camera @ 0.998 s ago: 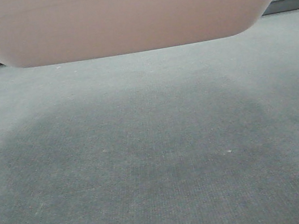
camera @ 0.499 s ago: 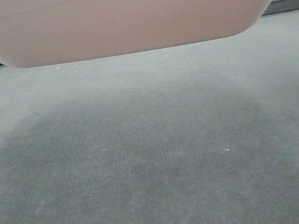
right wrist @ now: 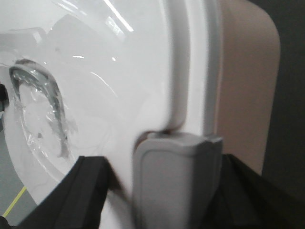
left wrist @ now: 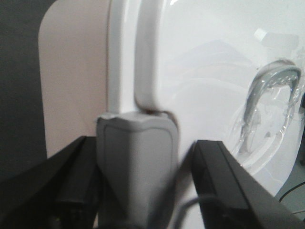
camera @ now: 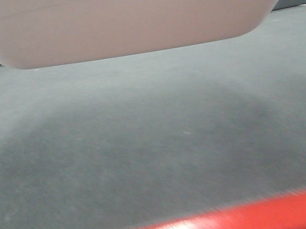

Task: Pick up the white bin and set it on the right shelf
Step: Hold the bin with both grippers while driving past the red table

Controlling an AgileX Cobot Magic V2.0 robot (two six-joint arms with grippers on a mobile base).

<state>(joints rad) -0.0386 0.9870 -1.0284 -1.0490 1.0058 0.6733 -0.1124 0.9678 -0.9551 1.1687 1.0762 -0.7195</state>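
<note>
Dark grey table top below, translucent pinkish-white plastic bin (camera: 137, 17) held aloft at 12 o'clock, left gripper (left wrist: 143, 145) and right gripper (right wrist: 159, 164) clamped on its grey plastic latches (left wrist: 136, 176); base-motion sway could slip those 2 holds.

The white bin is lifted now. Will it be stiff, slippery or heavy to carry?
Probably slippery: the lid is glossy with reflections. The bin likely keeps its shape; its bottom edge looks straight though held off the floor. Weight cannot be judged; contents are hidden.

Motion-blurred, glare on white bin (left wrist: 214, 71), soft shadow
</note>
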